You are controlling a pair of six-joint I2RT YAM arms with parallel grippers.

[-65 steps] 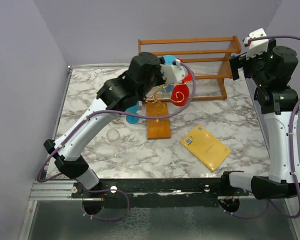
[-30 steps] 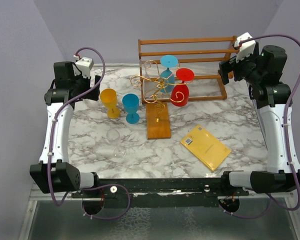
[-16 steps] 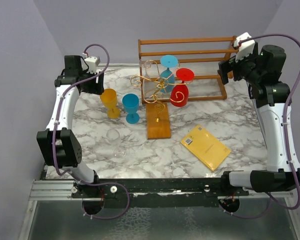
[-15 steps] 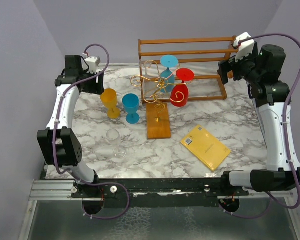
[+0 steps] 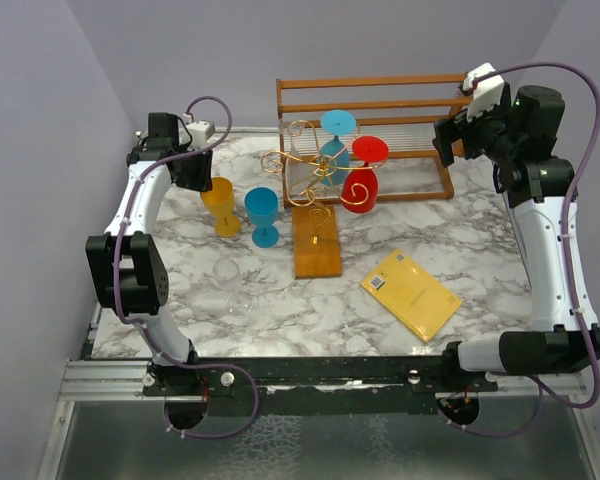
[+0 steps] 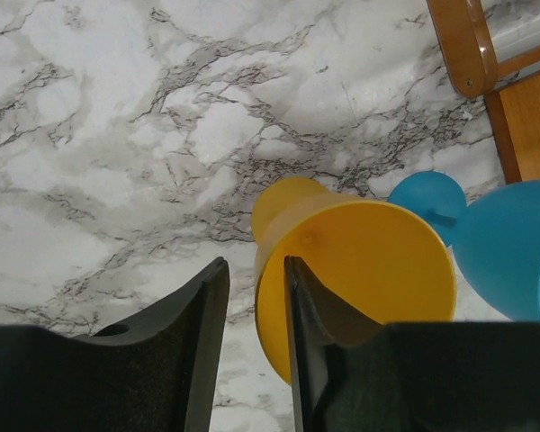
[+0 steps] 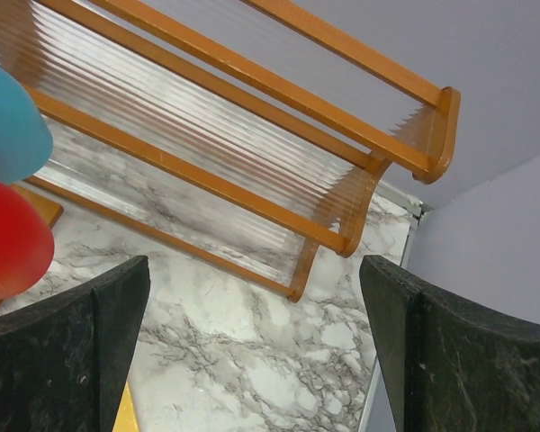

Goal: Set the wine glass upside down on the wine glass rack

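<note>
The wine glass rack (image 5: 305, 165) is thin gold wire on an orange-brown wooden base (image 5: 316, 245). A teal glass (image 5: 335, 135) and a red glass (image 5: 362, 175) hang upside down on it. A yellow glass (image 5: 220, 205) and a blue glass (image 5: 263, 215) stand on the table left of the rack. A clear glass (image 5: 230, 285) lies nearer the front. My left gripper (image 5: 195, 170) has one finger inside the yellow glass's rim and one outside, its jaws (image 6: 255, 270) a narrow gap apart and not yet gripping. My right gripper (image 5: 445, 140) is raised at the back right, wide open and empty (image 7: 252, 270).
A bigger wooden slatted shelf (image 5: 380, 130) stands at the back behind the rack, and shows in the right wrist view (image 7: 252, 117). A flat yellow box (image 5: 410, 293) lies front right. Purple walls close in on the left, back and right of the marble table (image 5: 480, 240).
My left arm has pulled back from the rack, leaving the red glass hanging there, and swung to the back left to the yellow glass's rim. The right arm has barely moved.
</note>
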